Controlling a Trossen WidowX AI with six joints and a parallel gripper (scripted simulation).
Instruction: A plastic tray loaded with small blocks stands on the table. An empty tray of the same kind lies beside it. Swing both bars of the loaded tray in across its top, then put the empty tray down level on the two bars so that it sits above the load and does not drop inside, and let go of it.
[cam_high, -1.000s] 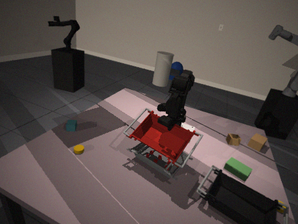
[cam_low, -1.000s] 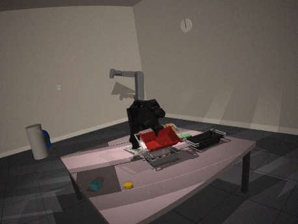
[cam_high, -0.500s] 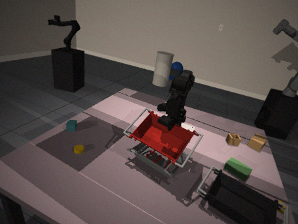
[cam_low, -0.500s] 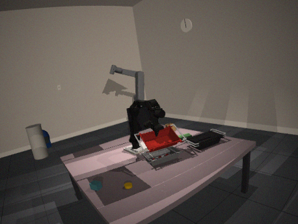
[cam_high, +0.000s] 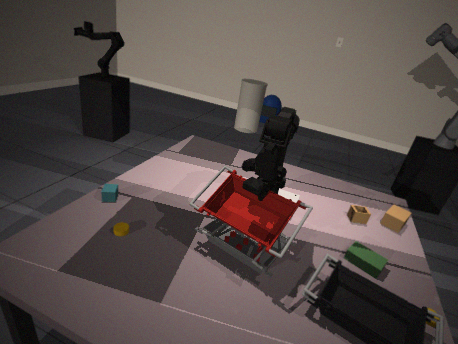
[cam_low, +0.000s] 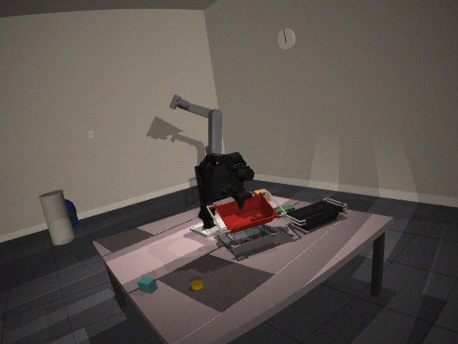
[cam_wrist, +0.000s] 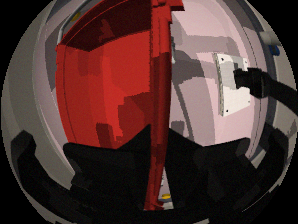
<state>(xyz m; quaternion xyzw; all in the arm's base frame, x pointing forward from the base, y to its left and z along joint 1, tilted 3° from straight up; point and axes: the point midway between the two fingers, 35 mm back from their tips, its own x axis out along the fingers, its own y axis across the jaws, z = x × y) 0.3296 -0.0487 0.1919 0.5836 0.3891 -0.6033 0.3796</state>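
Note:
The empty red tray (cam_high: 252, 215) (cam_low: 245, 216) (cam_wrist: 102, 87) hangs above the grey loaded tray, looks tilted in the exterior view, and has its own wire bars out at both ends. My gripper (cam_high: 261, 194) (cam_low: 241, 205) (cam_wrist: 154, 128) is shut on the red tray's long wall on the arm's side. The grey tray (cam_high: 239, 256) (cam_low: 252, 247) stands on the table (cam_high: 100, 265) (cam_low: 165, 320), with small red blocks (cam_high: 239, 246) inside. The red tray hides much of it. Its bars are partly hidden, and I cannot tell whether the red tray touches them.
A black tray (cam_high: 367, 307) (cam_low: 317, 215) with wire bars stands to one side, near a green block (cam_high: 366, 258). Two orange boxes (cam_high: 359, 214) (cam_high: 396, 218) lie behind it. A teal cube (cam_high: 109, 193) (cam_low: 147, 285) and a yellow disc (cam_high: 121, 229) (cam_low: 197, 284) lie on the other side.

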